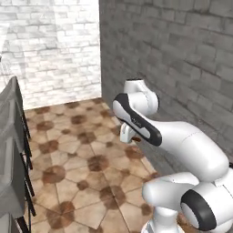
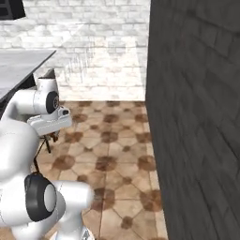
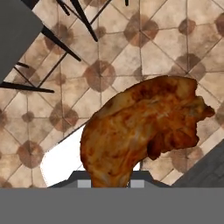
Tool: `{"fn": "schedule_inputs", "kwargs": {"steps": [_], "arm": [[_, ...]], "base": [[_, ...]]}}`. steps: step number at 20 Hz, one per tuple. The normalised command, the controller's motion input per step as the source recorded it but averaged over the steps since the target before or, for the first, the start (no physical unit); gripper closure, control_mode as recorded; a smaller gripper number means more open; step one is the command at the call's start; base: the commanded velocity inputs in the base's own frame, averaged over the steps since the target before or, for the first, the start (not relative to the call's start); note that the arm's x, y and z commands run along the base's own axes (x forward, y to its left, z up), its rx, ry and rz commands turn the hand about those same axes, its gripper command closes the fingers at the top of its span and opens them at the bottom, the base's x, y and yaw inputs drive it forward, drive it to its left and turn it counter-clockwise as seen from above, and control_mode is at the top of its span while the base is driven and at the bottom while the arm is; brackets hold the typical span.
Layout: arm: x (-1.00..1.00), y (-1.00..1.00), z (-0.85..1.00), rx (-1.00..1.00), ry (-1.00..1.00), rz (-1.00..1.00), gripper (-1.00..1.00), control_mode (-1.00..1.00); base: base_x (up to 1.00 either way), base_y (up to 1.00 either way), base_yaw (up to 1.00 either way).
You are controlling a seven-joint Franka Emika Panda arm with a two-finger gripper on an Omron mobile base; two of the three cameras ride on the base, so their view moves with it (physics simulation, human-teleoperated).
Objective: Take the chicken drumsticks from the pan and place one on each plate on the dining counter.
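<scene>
I have the gripper point(image 3: 111, 183) clamped on a chicken drumstick point(image 3: 144, 127), carried above the tiled floor point(image 3: 166, 39) near the grey brick wall point(image 1: 182, 59).

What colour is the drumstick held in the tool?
Orange-brown, with darker browned patches; the drumstick shows best in the hand view.

Left base view: the white Franka arm point(image 1: 182, 154) fills the lower right. The brown-patterned tiled floor point(image 1: 82, 154) spreads across the centre. A grey brick wall point(image 1: 182, 59) runs along the right, a white brick wall point(image 1: 54, 45) stands behind at upper left, and grey slabs on thin dark legs point(image 1: 9, 150) line the left edge.

Right base view: the grey-veined marble dining counter point(image 2: 18, 70) lies at upper left, behind the arm.

Hand view: the orange-brown chicken drumstick point(image 3: 144, 127) sits centre frame above the floor, its narrow end between the jaws of the two-finger gripper point(image 3: 111, 183) at bottom centre.
</scene>
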Motion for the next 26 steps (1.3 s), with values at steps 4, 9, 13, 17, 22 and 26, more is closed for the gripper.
{"fn": "schedule_inputs", "kwargs": {"steps": [4,9,13,17,22,26], "arm": [[0.0,0.0,0.0,0.0,0.0,0.0,1.0,1.0],[0.0,0.0,0.0,0.0,0.0,0.0,1.0,1.0],[0.0,0.0,0.0,0.0,0.0,0.0,1.0,1.0],[0.0,0.0,0.0,0.0,0.0,0.0,1.0,1.0],[0.0,0.0,0.0,0.0,0.0,0.0,1.0,1.0],[0.0,0.0,0.0,0.0,0.0,0.0,1.0,1.0]], "base": [[1.0,0.0,0.46],[1.0,0.0,0.6],[0.99,0.0,0.62],[0.76,0.0,0.81],[0.66,0.0,0.9],[0.69,0.0,0.85]]}}
